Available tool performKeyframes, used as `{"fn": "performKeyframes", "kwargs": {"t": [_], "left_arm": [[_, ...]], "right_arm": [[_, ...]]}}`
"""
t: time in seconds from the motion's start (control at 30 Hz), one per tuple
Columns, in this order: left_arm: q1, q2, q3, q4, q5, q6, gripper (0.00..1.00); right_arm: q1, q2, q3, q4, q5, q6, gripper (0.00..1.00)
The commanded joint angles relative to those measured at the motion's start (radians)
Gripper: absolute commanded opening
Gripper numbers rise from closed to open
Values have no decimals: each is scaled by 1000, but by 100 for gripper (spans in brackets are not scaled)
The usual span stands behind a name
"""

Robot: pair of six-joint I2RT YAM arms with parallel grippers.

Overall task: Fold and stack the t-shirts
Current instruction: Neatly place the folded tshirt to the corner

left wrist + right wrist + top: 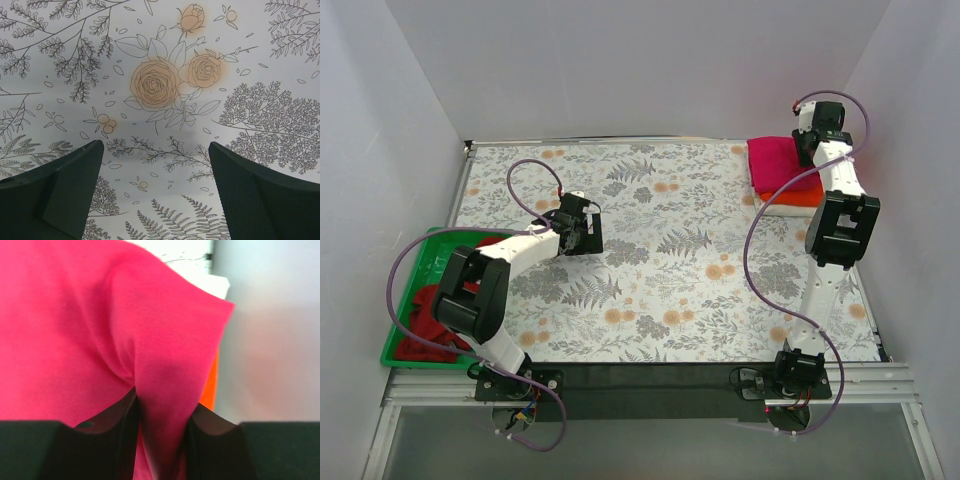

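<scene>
Pinching a ridge of the folded magenta-pink cotton t-shirt [75, 330], the right fingers [107, 440] sit narrow at two o'clock on the floral worktop [670, 280]; the left fingers [65, 195] gape empty. Stacking this one looks nearly done: next, let go, then fetch the dark red t-shirt [425, 320] from the green plastic tray [410, 362].

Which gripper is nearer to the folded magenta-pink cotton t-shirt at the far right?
Right. The right gripper is on the magenta-pink cotton t-shirt, a ridge of its fabric between the fingers. The left gripper hangs open above the floral tablecloth, well left of it.
</scene>
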Motion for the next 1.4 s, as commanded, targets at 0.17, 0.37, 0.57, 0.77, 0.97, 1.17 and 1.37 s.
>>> {"fn": "performKeyframes", "kwargs": {"t": [0.17,0.37,0.57,0.77,0.97,1.17,1.37], "left_arm": [[-1,-21,24,4,4,2,79],[-2,-28,26,4,7,2,79],[-2,-49,29,6,-1,4,79],[-2,-81,21,6,-22,10,78],[-2,-104,20,6,-33,13,78],[-4,-107,18,8,-36,16,77],[-2,-101,17,6,-39,23,77]], "right_arm": [[-4,-24,9,156,114,11,33],[-2,-64,-45,164,204,77,50],[-2,-212,-156,156,85,244,60],[31,-338,-313,162,-162,393,58],[91,-314,-356,191,-259,456,50],[99,-227,-388,217,-304,488,46],[91,-242,-534,219,-247,488,46]]}}
